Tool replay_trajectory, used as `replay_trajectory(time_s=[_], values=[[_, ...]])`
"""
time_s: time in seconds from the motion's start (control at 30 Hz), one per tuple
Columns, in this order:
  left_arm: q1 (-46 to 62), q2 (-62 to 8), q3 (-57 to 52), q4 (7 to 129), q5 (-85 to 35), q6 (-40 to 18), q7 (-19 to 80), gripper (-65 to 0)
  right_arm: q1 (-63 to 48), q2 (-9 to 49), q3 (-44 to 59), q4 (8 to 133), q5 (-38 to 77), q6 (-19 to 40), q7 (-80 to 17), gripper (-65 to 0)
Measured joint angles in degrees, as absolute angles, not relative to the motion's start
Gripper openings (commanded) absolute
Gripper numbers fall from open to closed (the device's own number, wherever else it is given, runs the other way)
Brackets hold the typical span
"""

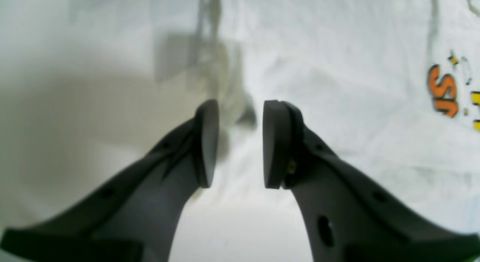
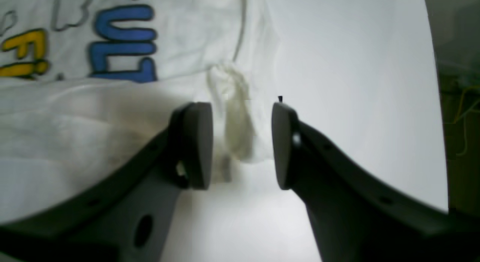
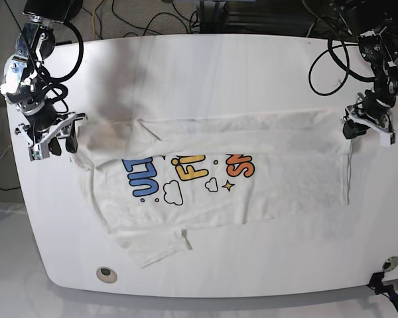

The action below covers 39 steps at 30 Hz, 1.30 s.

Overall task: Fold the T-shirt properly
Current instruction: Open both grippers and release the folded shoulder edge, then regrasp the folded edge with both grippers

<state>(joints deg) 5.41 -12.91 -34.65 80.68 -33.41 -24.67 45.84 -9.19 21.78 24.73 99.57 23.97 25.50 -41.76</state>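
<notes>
T-shirt: the T-shirt [image 3: 219, 179] lies print-up across the middle of the table [image 3: 205, 66], top strip already folded down over itself.
long axis: runs side to side in the base view, from one of my arms to the other.
right end effector: my right end effector [image 2: 242, 145] sits at the shirt's end by the blue letters; jaws apart, a bunched bit of cloth in the gap, neither pad touching it. Released.
left end effector: my left end effector [image 1: 240, 143] is at the opposite end, near the orange letters; jaws apart, nothing pinched. Released.
nearer arm: about equal, each at its own end.
edges: near long edge is ragged, one sleeve [image 3: 152, 245] sticking out toward the front.
room: bare table in front and behind; I judge a fold across the short axis has space.
</notes>
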Motion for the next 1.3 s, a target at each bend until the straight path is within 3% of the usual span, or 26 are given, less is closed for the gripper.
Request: replay_trajectory(time_s=[0.27,0.67,0.77,0.93,0.97,1.3], values=[[10.8,-12.9,-36.1,84.2,-35.8,-24.9,47.1,-40.1,-15.0,21.7,28.9,106.0,26.9,24.0,-41.0,-39.5],[10.2,-11.2,-36.5,81.6,-34.9,-26.4,45.8,-41.1,-15.4,21.4,30.3,106.3,26.8,24.0,-41.1,-40.4],[10.0,-10.6,-36.5,81.4,-34.7,-26.4,45.4,-44.3,-15.4,21.5,30.3,106.0,27.1,24.1,-41.0,-40.4],[9.2,-10.3,-34.2,81.4,-33.8,-26.4,45.4,-63.7,-15.3,21.2,30.2,104.7,26.9,24.0,-41.2,-40.4],[9.0,-10.3,-33.6,81.3,-33.5,-26.4,45.4,-65.0,-15.2,21.1,30.2,104.1,26.8,24.0,-41.1,-40.4],[8.2,-11.0,-27.2,80.4,-33.2,-26.4,44.1,-65.0,-12.8,20.2,30.6,95.5,26.0,23.8,-41.3,-39.8]])
